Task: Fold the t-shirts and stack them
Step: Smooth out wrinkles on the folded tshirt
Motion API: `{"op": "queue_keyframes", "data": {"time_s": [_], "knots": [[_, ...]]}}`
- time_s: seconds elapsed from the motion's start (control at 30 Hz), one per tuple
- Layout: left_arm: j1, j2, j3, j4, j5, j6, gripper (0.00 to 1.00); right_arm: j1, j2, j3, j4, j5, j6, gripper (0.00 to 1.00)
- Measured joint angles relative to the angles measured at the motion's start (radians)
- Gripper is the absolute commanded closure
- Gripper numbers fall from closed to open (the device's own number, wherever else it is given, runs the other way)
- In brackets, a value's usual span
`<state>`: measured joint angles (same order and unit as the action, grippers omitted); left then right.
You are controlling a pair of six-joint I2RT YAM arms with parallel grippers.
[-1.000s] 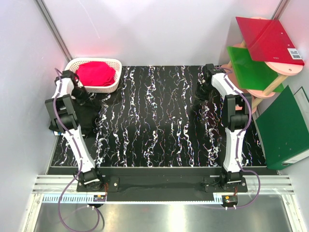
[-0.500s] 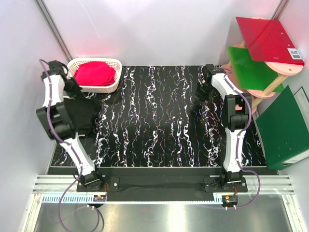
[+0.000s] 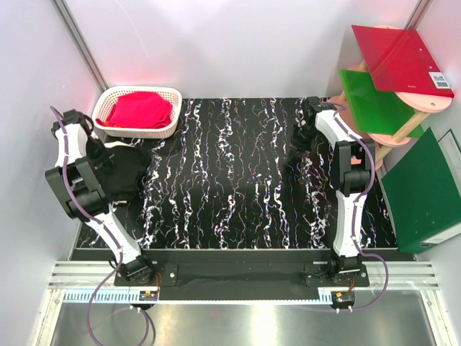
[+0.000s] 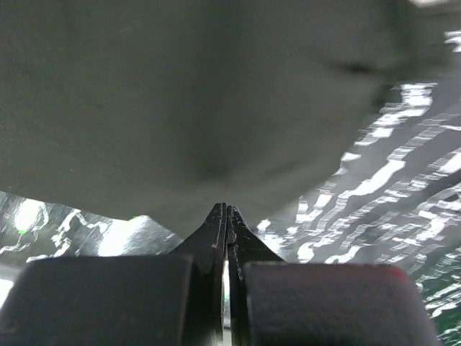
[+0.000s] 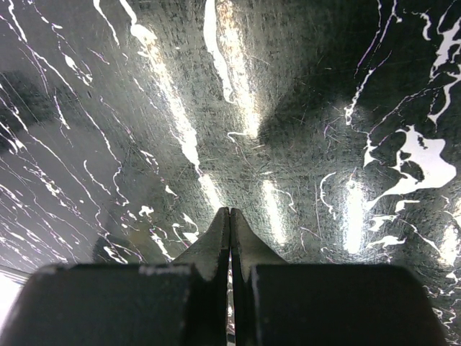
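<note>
Left gripper (image 4: 225, 209): closed, apparently pinching the black t-shirt (image 4: 180, 108) at its edge. Right gripper (image 5: 229, 213): closed, empty, above worktop (image 5: 108, 108). Advice: leave it at the left and straighten it on the stack there before fetching the next shirt.

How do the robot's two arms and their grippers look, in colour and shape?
Both the left arm and right arm have white links and black joints, each with a purple cable along it. The left gripper and right gripper have black, wedge-shaped fingers.
</note>
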<state>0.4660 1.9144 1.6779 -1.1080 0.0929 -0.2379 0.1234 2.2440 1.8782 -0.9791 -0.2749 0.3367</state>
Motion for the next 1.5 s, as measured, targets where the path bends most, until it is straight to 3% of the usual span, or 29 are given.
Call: {"op": "queue_keyframes", "data": {"time_s": [0.2, 0.43, 0.7, 0.87, 1.07, 1.1, 1.17, 1.2, 1.27, 1.3, 1.4, 1.5], "knots": [[0.011, 0.124, 0.034, -0.067, -0.123, 0.013, 1.00, 0.000, 0.000, 0.001, 0.002, -0.001, 0.000, 1.00], [0.008, 0.286, 0.249, -0.185, -0.279, 0.051, 1.00, 0.000, 0.017, 0.038, -0.004, -0.002, 0.000, 1.00], [0.010, 0.288, 0.272, -0.199, -0.349, 0.076, 1.00, 0.000, 0.017, 0.044, -0.006, -0.002, 0.001, 1.00], [0.008, 0.168, 0.134, -0.122, -0.235, 0.085, 0.99, 0.000, 0.017, 0.044, -0.006, -0.004, 0.006, 1.00], [-0.055, -0.097, -0.023, -0.035, -0.077, 0.087, 0.92, 0.000, 0.017, 0.044, -0.005, -0.006, 0.019, 1.00], [-0.071, -0.134, -0.026, -0.015, -0.050, 0.086, 0.87, 0.000, 0.016, 0.043, -0.003, -0.006, 0.019, 0.98], [-0.106, -0.199, -0.029, 0.038, 0.012, 0.080, 0.71, 0.000, 0.011, 0.035, 0.016, -0.007, 0.019, 0.87], [-0.121, -0.226, -0.029, 0.064, 0.045, 0.074, 0.02, 0.000, 0.003, 0.027, 0.028, -0.006, 0.018, 0.68], [-0.152, -0.266, -0.029, 0.119, 0.102, 0.064, 0.01, 0.000, -0.031, 0.002, 0.050, 0.003, 0.017, 0.45], [-0.167, -0.279, -0.029, 0.147, 0.129, 0.059, 0.01, 0.000, -0.064, -0.014, 0.068, 0.014, 0.005, 0.29], [-0.242, -0.296, -0.029, 0.222, 0.226, 0.070, 0.01, 0.002, -0.175, -0.047, 0.116, 0.075, -0.013, 0.09], [-0.356, -0.296, -0.038, 0.295, 0.326, 0.080, 0.01, 0.005, -0.315, -0.074, 0.170, 0.157, -0.040, 0.00]]}}
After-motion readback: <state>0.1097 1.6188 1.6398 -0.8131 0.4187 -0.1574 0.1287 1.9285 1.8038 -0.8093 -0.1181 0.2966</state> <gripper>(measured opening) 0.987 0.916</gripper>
